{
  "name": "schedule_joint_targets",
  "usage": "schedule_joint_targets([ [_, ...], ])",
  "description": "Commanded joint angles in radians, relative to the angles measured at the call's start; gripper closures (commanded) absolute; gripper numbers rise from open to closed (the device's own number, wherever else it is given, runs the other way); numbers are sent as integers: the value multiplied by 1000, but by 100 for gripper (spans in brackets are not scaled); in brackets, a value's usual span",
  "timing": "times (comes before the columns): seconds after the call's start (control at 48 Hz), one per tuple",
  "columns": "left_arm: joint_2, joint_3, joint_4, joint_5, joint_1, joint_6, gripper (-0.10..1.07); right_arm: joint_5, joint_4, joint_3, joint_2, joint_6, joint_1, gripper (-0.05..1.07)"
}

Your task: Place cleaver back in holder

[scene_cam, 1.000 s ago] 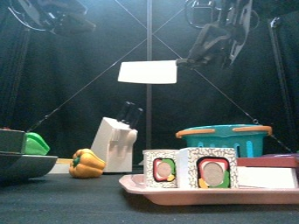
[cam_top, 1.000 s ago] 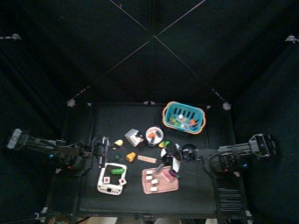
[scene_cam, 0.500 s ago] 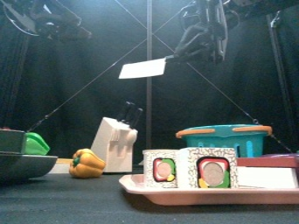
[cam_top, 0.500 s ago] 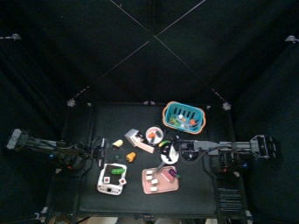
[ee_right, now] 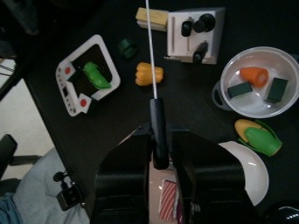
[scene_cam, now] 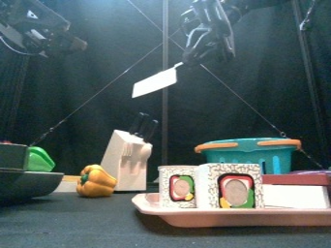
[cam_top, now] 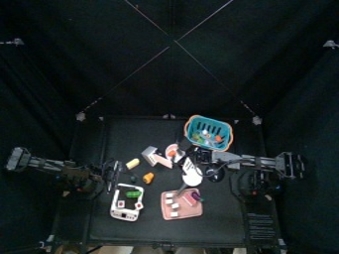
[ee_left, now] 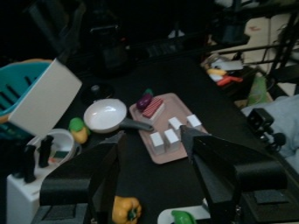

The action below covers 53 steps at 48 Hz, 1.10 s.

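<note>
I see the right gripper clamped on the cleaver, its blade tilted high above the holder. The left gripper, apparently empty, gapes wide, well apart.

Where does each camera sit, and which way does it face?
Top view: overhead, facing down at the table; left arm, right arm.
Front view: table's front edge, facing level; knife block, right arm's cleaver above.
Left wrist view: left arm, toward tray; open left fingers.
Right wrist view: right arm, down toward knife block; right fingers gripping cleaver.
Shared: cleaver, in both wrist views.
</note>
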Motion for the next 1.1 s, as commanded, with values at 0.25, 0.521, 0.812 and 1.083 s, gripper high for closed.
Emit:
schedule_joint_targets([
  [0.25, 2, 23, -48, -35, 26, 3, 9, 141, 3, -210, 97, -6, -21, 52],
  [0.521, 2, 31, -51, -35, 43, 3, 9, 264, -2, -351, 207, -8, -26, 52],
  [0.812, 0, 44, -52, -28, 51, 3, 9, 377, -3, -442, 296, -20, -21, 52],
  [1.083, 0, 52, -57, -26, 67, 3, 9, 393, -3, -445, 336, -21, -21, 52],
])
